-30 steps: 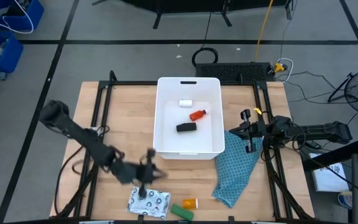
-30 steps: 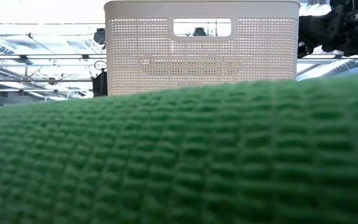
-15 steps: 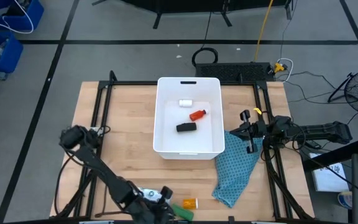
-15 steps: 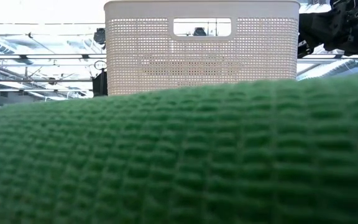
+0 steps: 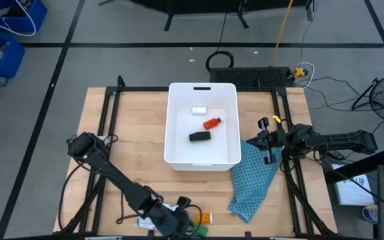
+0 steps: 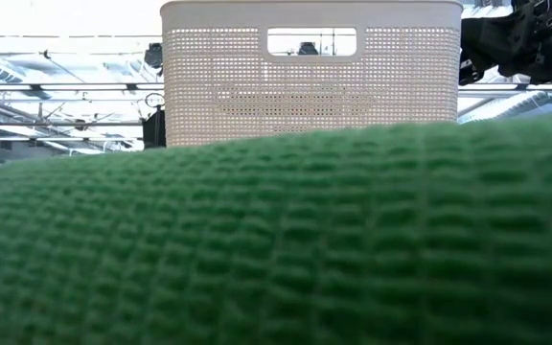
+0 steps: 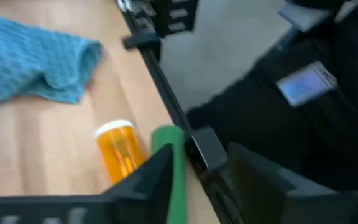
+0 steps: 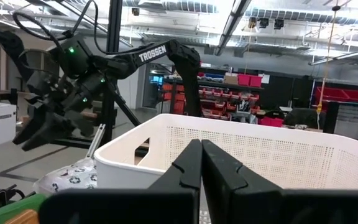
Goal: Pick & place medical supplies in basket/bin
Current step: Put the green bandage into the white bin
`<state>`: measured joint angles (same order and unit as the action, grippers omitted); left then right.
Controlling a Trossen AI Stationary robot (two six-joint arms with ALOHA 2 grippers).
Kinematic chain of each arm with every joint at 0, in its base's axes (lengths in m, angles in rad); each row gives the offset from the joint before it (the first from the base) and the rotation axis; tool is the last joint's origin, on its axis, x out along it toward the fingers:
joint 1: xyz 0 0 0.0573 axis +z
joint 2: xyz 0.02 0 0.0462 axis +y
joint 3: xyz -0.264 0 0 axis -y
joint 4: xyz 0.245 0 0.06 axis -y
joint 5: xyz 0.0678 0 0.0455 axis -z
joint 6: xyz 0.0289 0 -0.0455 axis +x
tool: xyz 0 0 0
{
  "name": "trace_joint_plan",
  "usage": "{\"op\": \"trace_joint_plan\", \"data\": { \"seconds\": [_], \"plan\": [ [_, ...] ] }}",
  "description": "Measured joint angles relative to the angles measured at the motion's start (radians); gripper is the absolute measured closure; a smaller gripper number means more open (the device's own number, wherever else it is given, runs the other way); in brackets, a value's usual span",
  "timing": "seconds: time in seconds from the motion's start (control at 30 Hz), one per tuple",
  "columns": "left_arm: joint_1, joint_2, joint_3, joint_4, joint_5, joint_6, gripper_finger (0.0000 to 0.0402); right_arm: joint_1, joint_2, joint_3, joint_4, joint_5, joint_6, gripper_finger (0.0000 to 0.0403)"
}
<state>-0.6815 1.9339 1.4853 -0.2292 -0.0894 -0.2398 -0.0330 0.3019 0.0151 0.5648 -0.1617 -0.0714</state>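
The white basket [image 5: 173, 127] holds a small white piece [image 5: 199, 110], a red bottle [image 5: 212, 123] and a black block [image 5: 200, 136]. A green block [image 7: 169, 163] and an orange vial [image 7: 120, 149] lie at the table's near edge. The green block fills the foreground of the low view [image 6: 276, 240]. My left gripper [image 7: 199, 152] is open, well above that edge, with its fingers above the green block. The arm mostly hides the silvery packet [image 5: 144, 223]. My right gripper [image 8: 201, 165] is shut and hovers right of the basket. My left gripper's fingers are still well above the green block, coming slanting down from the table's left. No finger touches the block. The block lies flat on the table.
A teal patterned cloth [image 5: 255, 183] lies at the near right, by the basket's corner. Black frame rails [image 5: 109, 127] run along the table's sides, and one [image 7: 166, 93] runs along the near edge under my left gripper.
My left gripper has swung from above the silvery packet toward the table's near edge and to the right, sinking and tipping lower, but it has not yet reached the green block. The block, the vial and the basket's contents have stayed where they were.
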Motion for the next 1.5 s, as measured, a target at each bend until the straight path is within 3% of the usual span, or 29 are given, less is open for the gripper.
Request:
{"op": "trace_joint_plan", "data": {
  "seconds": [0.27,0.4,0.57,0.83,1.17,1.3,1.5],
  "plan": [
    [0.04,0.024,0.0,-0.046,-0.006,-0.05,0.0085,0.0,0.0,0.0,-0.001,0.0,-0.001,0.0403],
    [0.04,0.065,0.0,-0.064,0.008,-0.053,0.0052,0.0,0.0,0.0,-0.005,0.0,0.0,0.0403],
    [0.04,0.129,0.0,-0.067,0.074,-0.062,0.004,0.0,0.001,0.0,-0.014,0.001,0.001,0.0403],
    [0.065,0.203,-0.001,-0.048,0.194,-0.062,0.0039,0.0,0.002,0.0,-0.016,0.002,0.006,0.0403],
    [0.109,0.233,-0.002,-0.005,0.246,-0.05,0.0046,0.0,0.002,0.0,-0.016,0.004,-0.001,0.0403],
    [0.119,0.233,-0.002,-0.007,0.278,-0.051,0.009,0.0,0.002,0.0,-0.017,0.004,-0.001,0.0403],
    [0.126,0.233,-0.002,-0.013,0.331,-0.047,0.0218,0.0,0.002,0.0,-0.028,0.004,-0.001,0.0403]
  ]
}}
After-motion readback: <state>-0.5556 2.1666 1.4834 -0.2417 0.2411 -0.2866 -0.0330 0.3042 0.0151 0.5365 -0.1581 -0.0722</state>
